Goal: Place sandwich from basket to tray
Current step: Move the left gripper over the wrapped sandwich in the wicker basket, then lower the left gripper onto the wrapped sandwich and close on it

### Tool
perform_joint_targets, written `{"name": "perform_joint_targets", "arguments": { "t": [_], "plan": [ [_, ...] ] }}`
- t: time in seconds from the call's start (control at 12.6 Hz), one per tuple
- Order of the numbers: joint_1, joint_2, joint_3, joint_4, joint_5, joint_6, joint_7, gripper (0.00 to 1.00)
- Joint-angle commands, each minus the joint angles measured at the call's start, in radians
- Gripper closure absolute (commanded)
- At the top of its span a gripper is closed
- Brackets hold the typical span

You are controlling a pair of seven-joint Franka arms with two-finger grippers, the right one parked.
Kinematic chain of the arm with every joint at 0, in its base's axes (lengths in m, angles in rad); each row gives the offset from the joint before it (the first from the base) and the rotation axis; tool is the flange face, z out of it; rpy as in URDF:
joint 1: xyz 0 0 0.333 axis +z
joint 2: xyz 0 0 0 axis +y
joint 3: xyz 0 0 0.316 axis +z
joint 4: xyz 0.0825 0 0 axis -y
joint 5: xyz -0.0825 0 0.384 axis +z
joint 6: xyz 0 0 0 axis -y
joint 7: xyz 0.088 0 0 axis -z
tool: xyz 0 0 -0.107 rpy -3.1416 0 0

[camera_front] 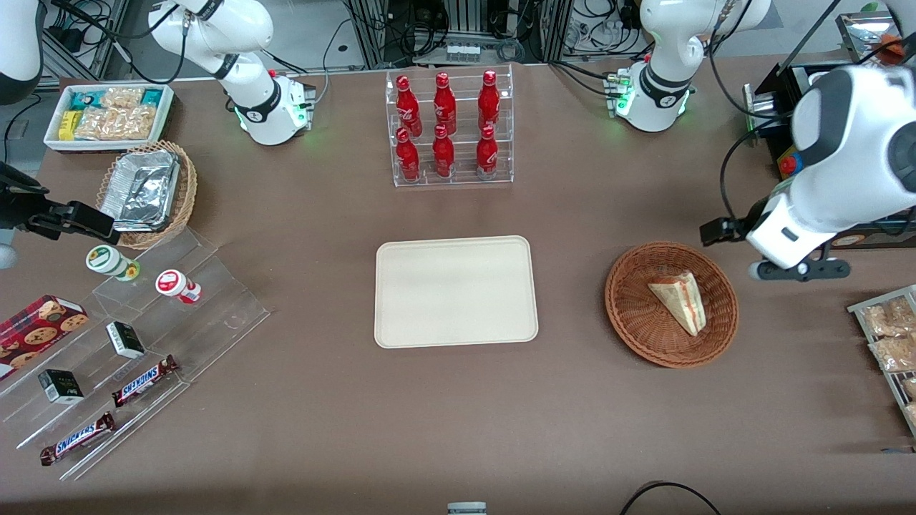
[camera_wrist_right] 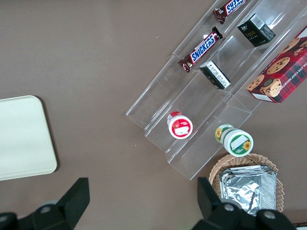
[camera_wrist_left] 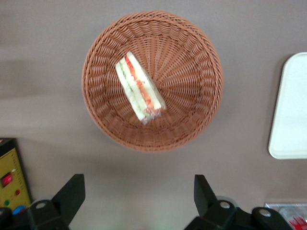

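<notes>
We are seeing the wrapped sandwich point(camera_front: 680, 300) lying inside the round reddish-brown wicker basket point(camera_front: 637, 315), on the part of the bowl toward the working arm's end of the bench point(camera_front: 300, 429). In the front view its long axis is running diagonally, one narrow end aiming toward the front camera and the other end aiming away from it, toward the tray. The red and green filling edge is facing up in the wrist view. The cream tray point(camera_front: 456, 291) is sitting beside the basket, well apart from it. Our gripper point(camera_wrist_left: 139, 196) is hovering above the bench just beside the basket's rim, jaws spread wide and holding nothing.
</notes>
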Motion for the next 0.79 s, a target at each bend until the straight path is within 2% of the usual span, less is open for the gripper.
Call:
{"name": "perform_joint_targets", "arguments": {
  "t": [0.0, 0.4, 0.71],
  "plan": [
    [0.008, -0.018, 0.003, -0.114, -0.007, 0.136, 0.016, 0.00],
    [0.017, 0.012, 0.009, -0.287, -0.007, 0.429, 0.014, 0.00],
    [0.037, 0.041, 0.012, -0.354, -0.014, 0.538, -0.048, 0.00]
  ]
}}
